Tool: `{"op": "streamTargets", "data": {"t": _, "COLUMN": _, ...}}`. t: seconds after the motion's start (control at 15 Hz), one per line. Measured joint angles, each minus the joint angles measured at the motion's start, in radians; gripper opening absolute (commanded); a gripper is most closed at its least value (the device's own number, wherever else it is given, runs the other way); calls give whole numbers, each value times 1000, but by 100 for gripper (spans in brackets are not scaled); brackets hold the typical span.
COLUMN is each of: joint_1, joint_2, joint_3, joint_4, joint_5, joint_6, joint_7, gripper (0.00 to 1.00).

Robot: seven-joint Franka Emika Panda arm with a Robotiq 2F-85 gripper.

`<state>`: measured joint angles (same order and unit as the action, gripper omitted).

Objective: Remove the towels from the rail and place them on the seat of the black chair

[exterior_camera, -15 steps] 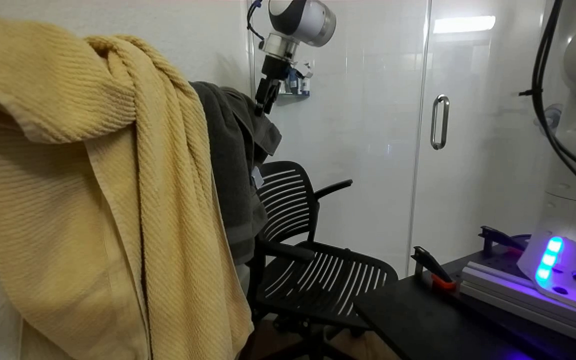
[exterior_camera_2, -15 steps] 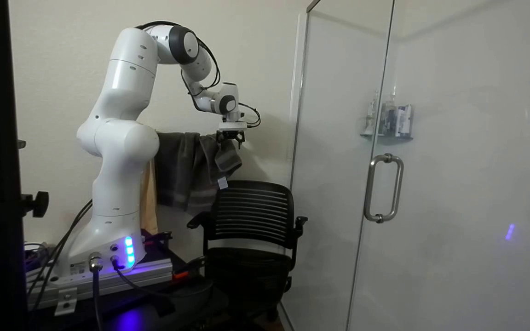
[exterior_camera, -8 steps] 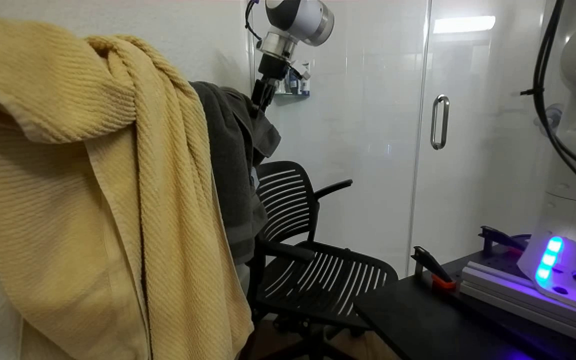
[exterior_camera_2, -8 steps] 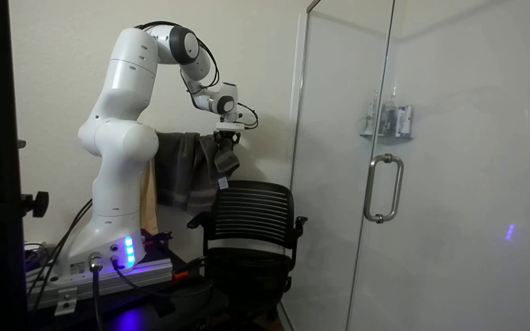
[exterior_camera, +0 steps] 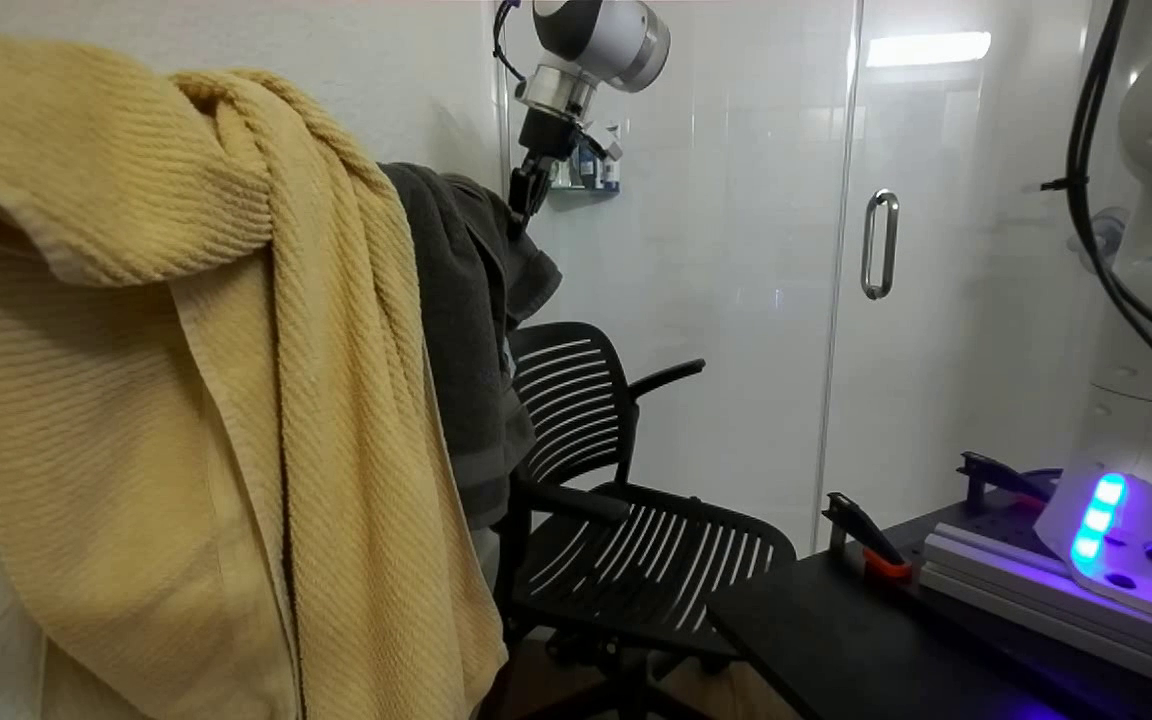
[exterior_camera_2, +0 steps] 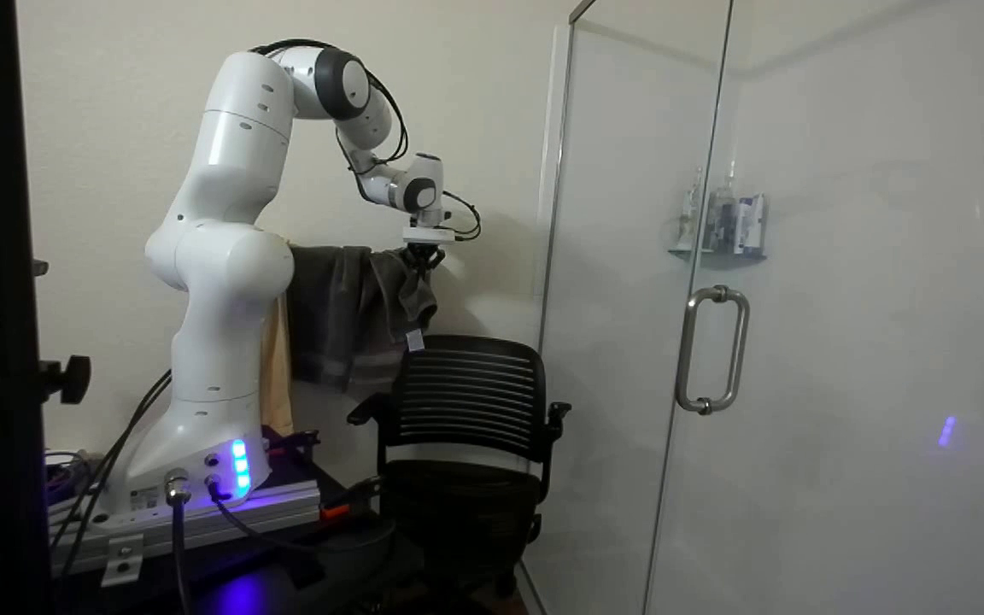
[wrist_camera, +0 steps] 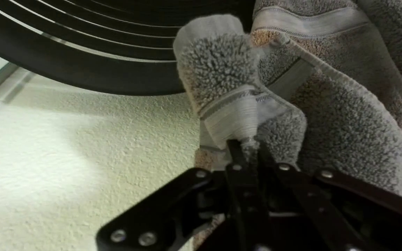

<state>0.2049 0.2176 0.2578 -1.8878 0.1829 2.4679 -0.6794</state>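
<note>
Wrist view: the gripper [wrist_camera: 250,148], lower centre, pinches a fold of the grey towel [wrist_camera: 347,129]. In an exterior view, the yellow towel [exterior_camera: 236,350] hangs at left, the grey towel near centre, the chair [exterior_camera: 636,575] lower centre.
</note>
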Motion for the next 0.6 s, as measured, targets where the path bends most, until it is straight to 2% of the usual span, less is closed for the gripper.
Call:
{"op": "streamTargets", "data": {"t": 0.33, "joint_1": -15, "joint_2": -16, "joint_3": 0, "joint_4": 31, "joint_5": 31, "joint_6": -39, "joint_7": 42, "gripper": 1}}
{"op": "streamTargets", "data": {"t": 0.6, "joint_1": -28, "joint_2": -108, "joint_3": -5, "joint_4": 38, "joint_5": 45, "joint_6": -42, "joint_7": 80, "gripper": 1}}
